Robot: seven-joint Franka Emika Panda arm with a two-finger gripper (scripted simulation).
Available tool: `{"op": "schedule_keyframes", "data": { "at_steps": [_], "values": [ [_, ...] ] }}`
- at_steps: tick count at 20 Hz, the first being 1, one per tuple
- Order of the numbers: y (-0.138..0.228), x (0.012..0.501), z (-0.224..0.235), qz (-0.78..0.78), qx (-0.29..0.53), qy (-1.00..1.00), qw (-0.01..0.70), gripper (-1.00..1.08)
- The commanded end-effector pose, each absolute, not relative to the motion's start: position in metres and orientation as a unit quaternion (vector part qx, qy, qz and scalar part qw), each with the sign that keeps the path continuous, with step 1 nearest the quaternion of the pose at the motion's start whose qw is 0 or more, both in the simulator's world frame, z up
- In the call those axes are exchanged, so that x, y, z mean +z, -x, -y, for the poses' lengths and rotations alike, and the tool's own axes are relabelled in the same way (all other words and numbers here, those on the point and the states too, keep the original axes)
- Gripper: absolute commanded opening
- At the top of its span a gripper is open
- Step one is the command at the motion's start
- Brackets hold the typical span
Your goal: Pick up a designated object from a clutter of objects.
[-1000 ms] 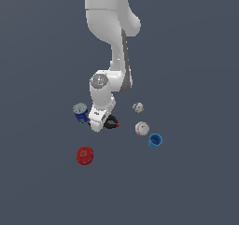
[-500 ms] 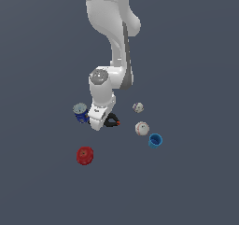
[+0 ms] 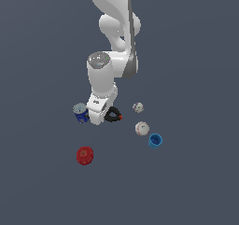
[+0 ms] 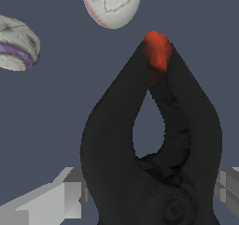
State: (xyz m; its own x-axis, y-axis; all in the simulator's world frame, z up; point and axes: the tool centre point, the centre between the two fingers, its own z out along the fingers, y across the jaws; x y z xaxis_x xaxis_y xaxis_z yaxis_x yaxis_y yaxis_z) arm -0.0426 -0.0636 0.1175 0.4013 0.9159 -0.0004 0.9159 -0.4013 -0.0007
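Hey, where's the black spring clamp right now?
In the exterior view the black spring clamp is near the middle, held in the gripper, with the blue can on the exterior view's left and two whitish balls on its right.

From the exterior, the arm covers part of the black clamp [image 3: 113, 115]; the pincer's [image 4: 140, 196] fingertips sit on either side of the clamp.
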Motion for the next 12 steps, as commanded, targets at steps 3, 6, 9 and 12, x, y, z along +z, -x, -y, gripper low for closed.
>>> {"op": "schedule_keyframes", "data": {
  "at_steps": [3,6,9,12],
  "values": [
    [0.035,0.164,0.056,0.548,-0.001,0.837,0.001,-1.0],
    [0.03,0.193,0.052,0.548,-0.001,0.836,0.001,-1.0],
    [0.025,0.223,0.047,0.548,-0.001,0.836,0.002,-1.0],
    [0.02,0.252,0.044,0.548,-0.001,0.836,0.002,-1.0]
  ]
}}
